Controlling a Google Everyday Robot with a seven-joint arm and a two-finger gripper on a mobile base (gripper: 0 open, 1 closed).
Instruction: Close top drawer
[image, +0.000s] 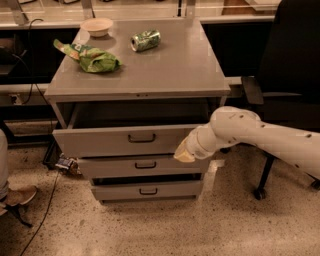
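The top drawer (125, 140) is a wide grey metal drawer with a small dark bar handle (141, 138) centred on its front. It sticks out about halfway from the grey cabinet, with a dark gap above its front. My gripper (184, 153) is at the end of the white arm (260, 135) that reaches in from the right. It presses against the right end of the drawer front, and its tip also overlaps the middle drawer (142, 166).
On the cabinet top (165, 65) lie a green bag (95, 59), a green can (145, 40) and a small bowl (97, 26). The bottom drawer (147, 190) sits below. A black office chair (285, 75) stands to the right. Cables (45, 200) trail on the floor at left.
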